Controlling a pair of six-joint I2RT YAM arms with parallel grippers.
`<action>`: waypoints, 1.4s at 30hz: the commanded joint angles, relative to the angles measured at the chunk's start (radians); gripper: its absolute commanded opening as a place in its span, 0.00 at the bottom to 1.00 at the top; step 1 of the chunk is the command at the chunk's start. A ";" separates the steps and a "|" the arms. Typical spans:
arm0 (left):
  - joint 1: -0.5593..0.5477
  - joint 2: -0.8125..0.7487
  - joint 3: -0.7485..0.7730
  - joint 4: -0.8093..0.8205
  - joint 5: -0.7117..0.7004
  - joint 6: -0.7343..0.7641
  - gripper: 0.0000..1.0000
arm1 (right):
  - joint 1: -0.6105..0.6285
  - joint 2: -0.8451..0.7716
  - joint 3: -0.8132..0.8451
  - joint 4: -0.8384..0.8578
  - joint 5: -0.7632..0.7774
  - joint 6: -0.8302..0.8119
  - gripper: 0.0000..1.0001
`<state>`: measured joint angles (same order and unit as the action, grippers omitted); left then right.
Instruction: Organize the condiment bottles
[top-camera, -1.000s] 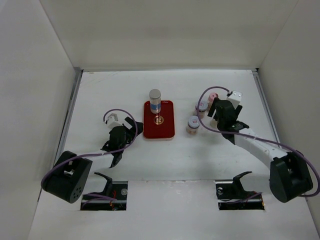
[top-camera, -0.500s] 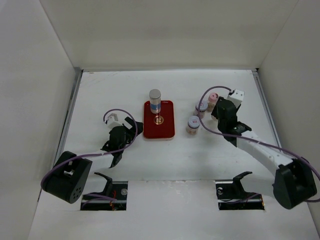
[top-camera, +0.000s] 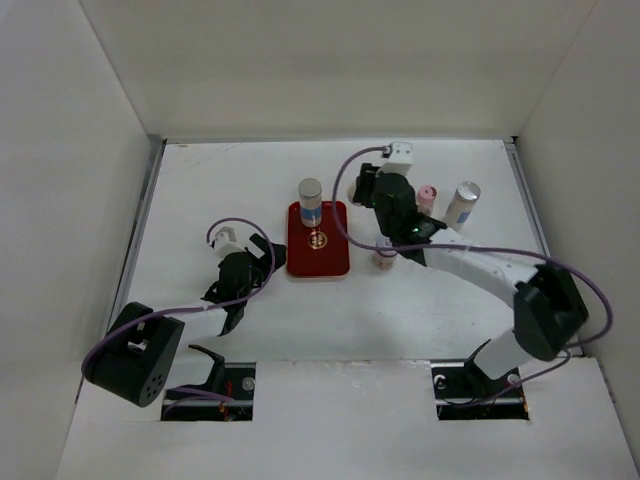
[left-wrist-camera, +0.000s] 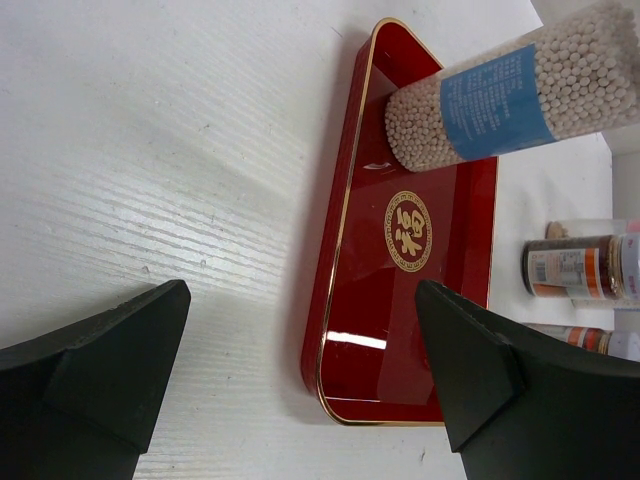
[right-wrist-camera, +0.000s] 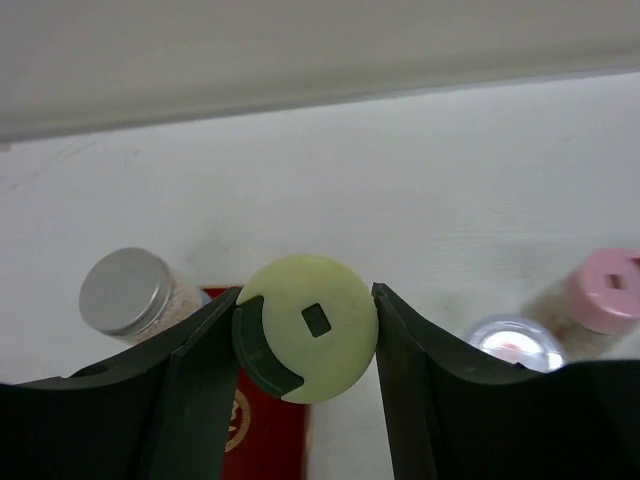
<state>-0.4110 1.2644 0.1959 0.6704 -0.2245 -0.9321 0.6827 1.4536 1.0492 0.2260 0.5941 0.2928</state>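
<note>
My right pincer (right-wrist-camera: 308, 300) was drawn narrow on the yellowish-capped bottle (right-wrist-camera: 306, 335), one finger pressed against each side of its round cap. From above that bottle was partly hidden under my own wrist, which hung just off the far right corner of the red tray (top-camera: 335, 262). Whether its base touched the desk (top-camera: 200, 180) or hung clear of it, I could not tell.

The grey-capped bottle (top-camera: 310, 201) stood upright on the far end of the tray. It was filled with pale round grains and wore a blue label. The near part of the tray showed its gold emblem and gold rim.

The pink-capped bottle (top-camera: 426, 196) stood on the desk just to the right of my right pincer. The silver-capped bottle (top-camera: 462, 203) was further right again, apart from the pink one. It looked tilted in the top view, though I could not say that it truly leaned. A small bottle (top-camera: 385, 260) sat on the desk just right of the tray's near half, partly covered by my right arm.

My left pincer (left-wrist-camera: 302, 300) stood wide, holding nothing. It was low over the desk beside the tray's near left corner, with its fingers pointed towards the tray.
</note>
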 joint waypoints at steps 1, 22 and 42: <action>0.004 -0.019 0.007 0.055 -0.003 -0.005 1.00 | 0.047 0.146 0.119 0.079 -0.083 0.002 0.44; 0.010 0.013 0.013 0.063 0.007 -0.008 1.00 | 0.059 0.496 0.259 0.139 -0.079 0.022 0.70; -0.004 0.012 0.016 0.064 0.008 -0.010 1.00 | -0.272 0.040 -0.081 0.013 -0.051 0.072 0.84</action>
<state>-0.4080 1.2816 0.1959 0.6777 -0.2237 -0.9325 0.4732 1.4620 0.9699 0.2611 0.5240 0.3553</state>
